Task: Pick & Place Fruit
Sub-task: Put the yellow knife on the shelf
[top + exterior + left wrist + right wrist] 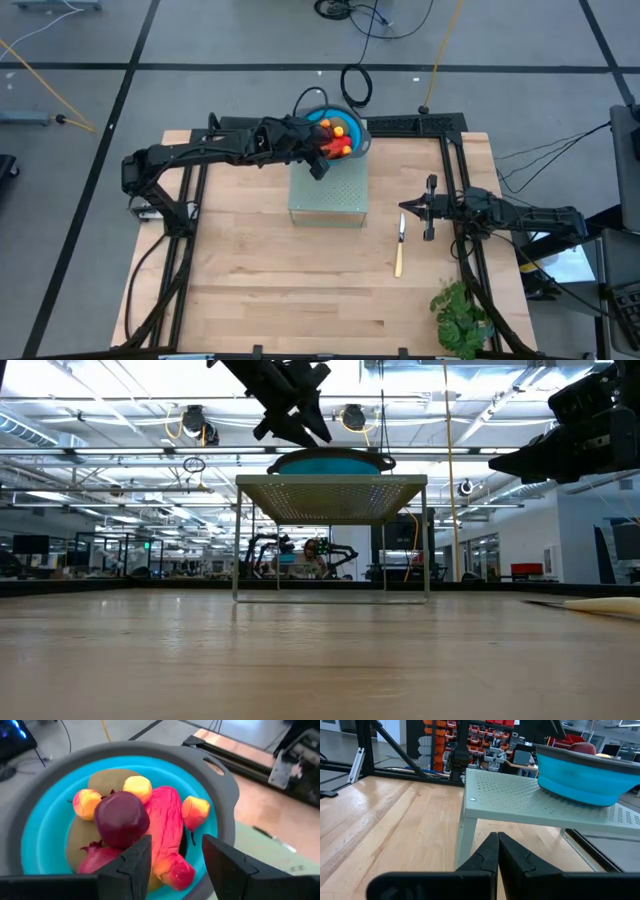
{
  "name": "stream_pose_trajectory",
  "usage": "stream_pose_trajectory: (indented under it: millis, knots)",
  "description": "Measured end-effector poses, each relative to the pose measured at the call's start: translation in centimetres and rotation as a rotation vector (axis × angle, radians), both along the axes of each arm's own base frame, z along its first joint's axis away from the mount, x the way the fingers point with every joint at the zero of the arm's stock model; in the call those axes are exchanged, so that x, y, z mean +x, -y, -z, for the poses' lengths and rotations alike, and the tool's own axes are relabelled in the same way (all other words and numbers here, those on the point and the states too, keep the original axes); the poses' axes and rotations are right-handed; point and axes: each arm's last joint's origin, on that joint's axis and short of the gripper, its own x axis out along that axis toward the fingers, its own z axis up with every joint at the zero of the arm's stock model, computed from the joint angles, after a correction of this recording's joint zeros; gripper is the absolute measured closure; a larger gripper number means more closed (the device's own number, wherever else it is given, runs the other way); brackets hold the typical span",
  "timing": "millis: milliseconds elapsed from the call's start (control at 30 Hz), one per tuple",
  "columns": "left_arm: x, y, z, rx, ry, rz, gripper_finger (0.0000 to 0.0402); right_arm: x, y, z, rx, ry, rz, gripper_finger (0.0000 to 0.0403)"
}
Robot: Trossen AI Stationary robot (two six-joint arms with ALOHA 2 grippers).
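Observation:
A blue bowl with a grey rim [220, 785] stands on a pale green perforated stand [328, 195] at the table's far middle. In it lie a red-orange mango [167, 825], a dark-red ball [121, 819], a second dark-red piece [92, 860], brown kiwi-like ovals [111, 779] and small orange-yellow fruits [196, 810]. My left gripper [175, 862] is open just above the bowl [322, 158], with its fingers on either side of the mango's near end and not touching it. My right gripper [497, 851] is shut and empty, above the table to the right of the stand [428, 207].
A slim pale-handled knife [400, 248] lies on the table just left of my right gripper. A green leafy bunch [460, 315] lies at the near right corner. Bare wooden table [270, 290] spreads in front of the stand.

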Motion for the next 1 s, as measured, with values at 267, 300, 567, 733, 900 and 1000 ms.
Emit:
stream_pose_trajectory:
  millis: [267, 300, 567, 733, 900, 1000]
  knots:
    - [-1.7, 1.0, -1.8, -0.143, 0.088, -0.048, 0.0245, 0.0, 0.0, 0.0, 0.188, 0.021, 0.007, 0.0403]
    - [-2.1, 1.3, -2.2, -0.147, 0.086, -0.043, 0.0247, 0.0, 0.0, 0.0, 0.218, 0.024, 0.008, 0.0403]
    - [-3.9, 4.1, -3.8, -0.113, 0.048, 0.069, 0.0261, 0.0, 0.0, 0.0, 0.360, 0.042, 0.010, 0.0403]
    - [-4.3, 5.6, -3.9, -0.133, 0.017, 0.125, 0.0257, 0.0, 0.0, 0.0, 0.354, 0.041, 0.010, 0.0403]
    - [-4.6, 6.7, -3.7, -0.139, -0.033, 0.180, 0.0257, 0.0, 0.0, 0.0, 0.353, 0.042, 0.010, 0.0403]
    - [-4.7, 7.1, -3.3, -0.179, -0.067, 0.203, 0.0257, 0.0, 0.0, 0.0, 0.353, 0.041, 0.010, 0.0403]
